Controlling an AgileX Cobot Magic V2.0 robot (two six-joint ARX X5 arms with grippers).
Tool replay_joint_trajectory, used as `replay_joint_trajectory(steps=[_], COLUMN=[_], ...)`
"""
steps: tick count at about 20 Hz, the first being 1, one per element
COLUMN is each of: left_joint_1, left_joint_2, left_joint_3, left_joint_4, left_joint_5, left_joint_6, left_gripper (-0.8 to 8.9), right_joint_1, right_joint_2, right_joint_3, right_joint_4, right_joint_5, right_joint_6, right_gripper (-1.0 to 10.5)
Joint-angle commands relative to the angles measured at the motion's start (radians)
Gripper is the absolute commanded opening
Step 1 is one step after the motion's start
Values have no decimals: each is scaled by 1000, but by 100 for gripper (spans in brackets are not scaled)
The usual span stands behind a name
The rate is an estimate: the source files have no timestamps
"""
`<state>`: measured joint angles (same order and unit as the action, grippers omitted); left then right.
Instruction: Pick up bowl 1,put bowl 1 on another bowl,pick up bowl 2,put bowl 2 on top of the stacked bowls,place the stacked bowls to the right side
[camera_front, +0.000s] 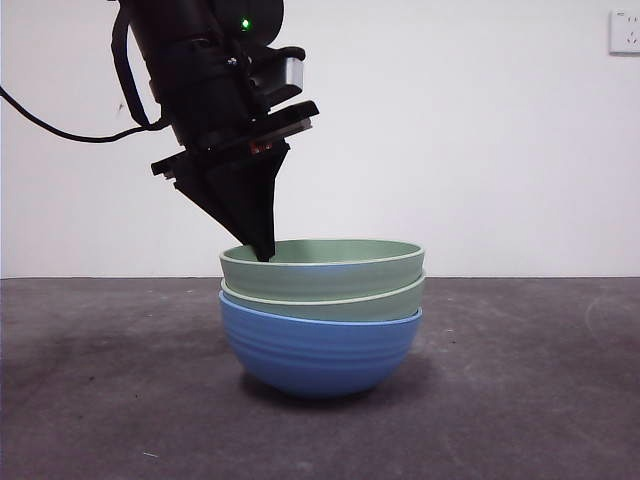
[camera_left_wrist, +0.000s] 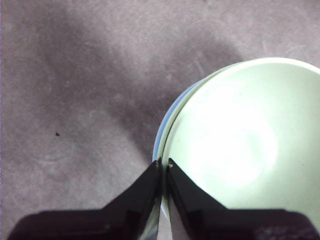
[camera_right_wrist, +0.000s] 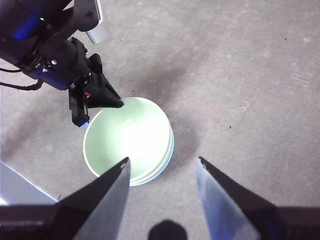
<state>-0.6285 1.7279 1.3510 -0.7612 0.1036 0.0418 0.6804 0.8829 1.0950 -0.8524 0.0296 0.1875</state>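
Surface (camera_front: 100, 400): dark grey, bare around stack.
Stacked bowls (camera_front: 322, 312): two green nested in blue.
Left gripper (camera_left_wrist: 163, 170): clamped on top bowl's rim.
Right gripper (camera_right_wrist: 161, 167): jaws apart, above.

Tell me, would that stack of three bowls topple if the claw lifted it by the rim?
Probably not. The two pale green bowls sit nested in the blue ribbed round bowl, so they likely move as one stiff piece. The left claw pinches only one rim edge, so the stack may tilt.
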Motion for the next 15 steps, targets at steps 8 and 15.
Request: replay_joint_trajectory(steps=[8, 15], left_joint_1=[2, 2], left_joint_2=[-30, -224], left_joint_3=[-1, 63], left_joint_4=[-26, -176], left_joint_5=[3, 2], left_joint_6=[-23, -23], left_gripper=[324, 323], right_joint_1=[2, 2], right_joint_2=[7, 130], right_joint_3=[-2, -2], right_joint_4=[1, 9], right_joint_5=[-2, -4], right_joint_6=[34, 51], right_gripper=[231, 450])
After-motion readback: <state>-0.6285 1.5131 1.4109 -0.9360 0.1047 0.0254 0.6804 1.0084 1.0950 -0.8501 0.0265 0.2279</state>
